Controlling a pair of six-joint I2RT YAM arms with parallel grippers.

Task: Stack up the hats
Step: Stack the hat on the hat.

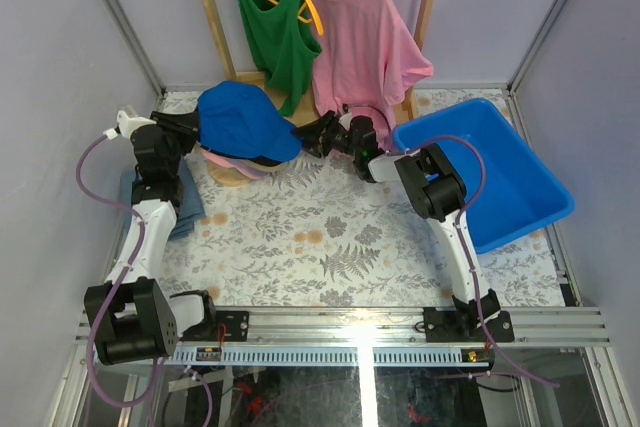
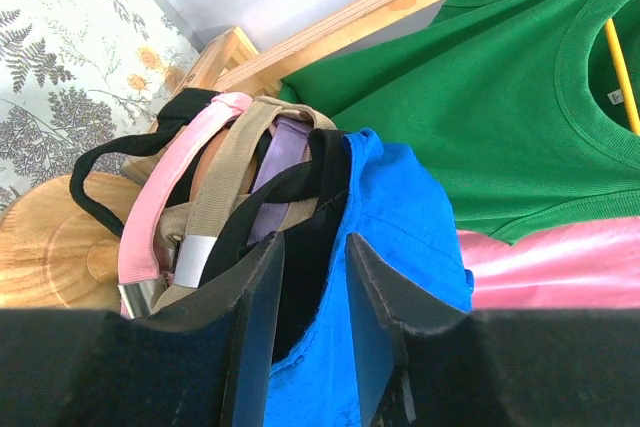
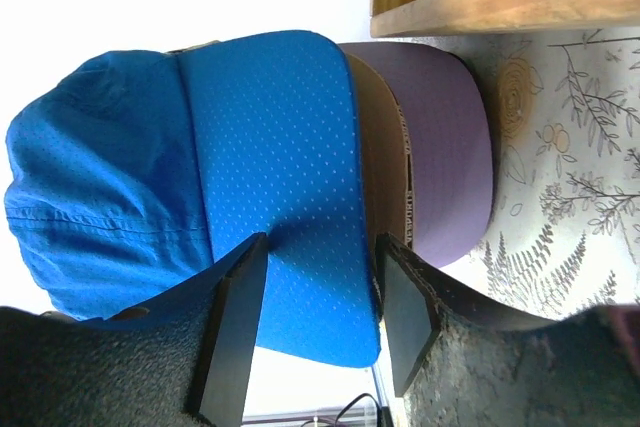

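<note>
Left gripper (image 2: 312, 257), jaws parted, is straddling the upper-left blue cap (image 1: 240, 119) at its rear. Right gripper (image 3: 320, 247), also parted, is straddling its brim. Tank-top label (image 2: 615, 98) is too small to read.

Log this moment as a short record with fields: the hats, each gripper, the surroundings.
top hat: blue cap, on the pile over the wooden stand
under it: pink cap, tan cap, lavender cap, black cap
left gripper: open, blue cap's back edge between its fingers
right gripper: open, blue cap's brim between its fingers
nearby: blue bin at the right; green top and pink shirt hanging behind
</note>
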